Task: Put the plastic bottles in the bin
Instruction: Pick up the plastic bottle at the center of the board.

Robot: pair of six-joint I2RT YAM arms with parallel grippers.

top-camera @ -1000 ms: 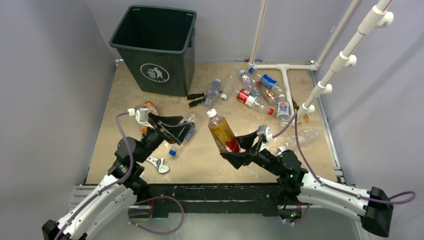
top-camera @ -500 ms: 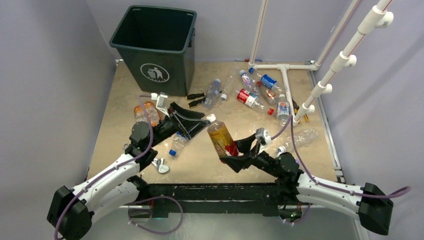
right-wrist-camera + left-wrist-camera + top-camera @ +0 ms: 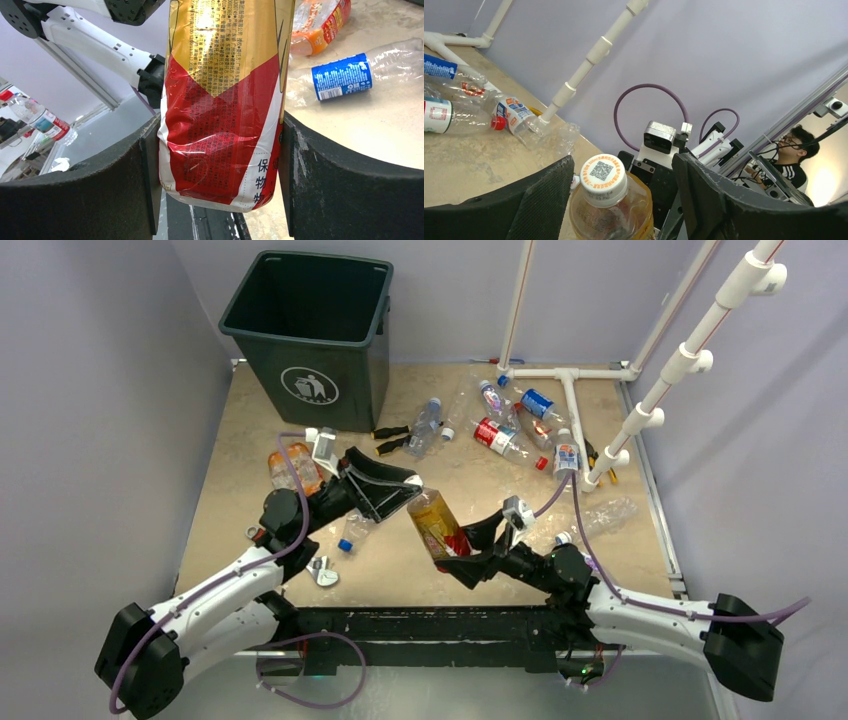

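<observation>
**Handover of a bottle above the table.** The gold-and-red-labelled bottle (image 3: 437, 525) is shown clear of the table (image 3: 480, 480), tilted with its white cap (image 3: 603, 175) towards the left arm. Its lower body is clamped between the pads of the right gripper (image 3: 218, 165), which are pressed flat against the label on both sides. The left gripper (image 3: 623, 172) is set about the cap end with its jaws parted. A gap is visible on each side of the cap, so nothing is held by it.

An amber tint is seen through the wall, so some liquid is judged to be inside and more weight is to be expected than from the crushed empties. The wall is thin and is likely to yield to squeezing. The wrinkled film label is judged slick. The stiffer shoulder below the cap is judged the better place to take hold.

The bin (image 3: 325, 380) stands at the far left corner, well apart from the bottle. A cluster of other bottles (image 3: 510, 425) lies at the far right.

The fill level cannot be determined. The cap is cut off in the right wrist view. The bin floor is too dark for any contents to be made out.
</observation>
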